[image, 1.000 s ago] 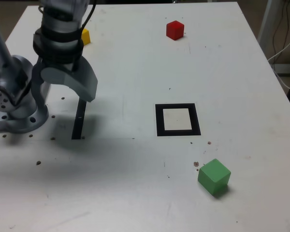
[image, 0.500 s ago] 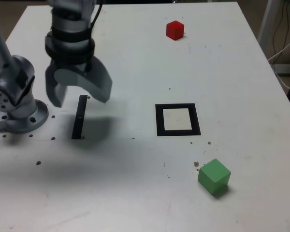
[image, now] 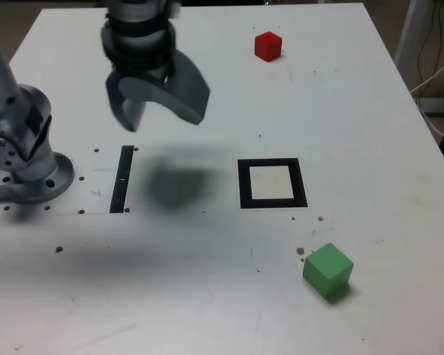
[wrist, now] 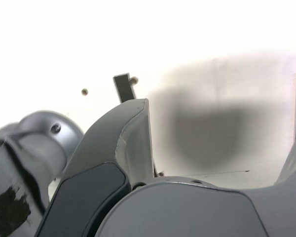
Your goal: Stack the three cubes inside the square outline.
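Green cube [image: 328, 271] | upright edge toward exterior camera | claw [image: 163, 120] open, raised

Lab or workshop bench area: robot arm base [image: 33, 177] on white table [image: 207, 288] w/ black square outline [image: 271, 183] & strip [image: 122, 180]; loose cables [image: 429, 81] beyond table edge.

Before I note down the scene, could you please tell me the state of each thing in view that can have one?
Gripper: open, raised above the table, holding nothing.
Red cube: resting on the table, outside the outline.
Green cube: resting on the table, outside the outline.
Square outline: no cube inside.
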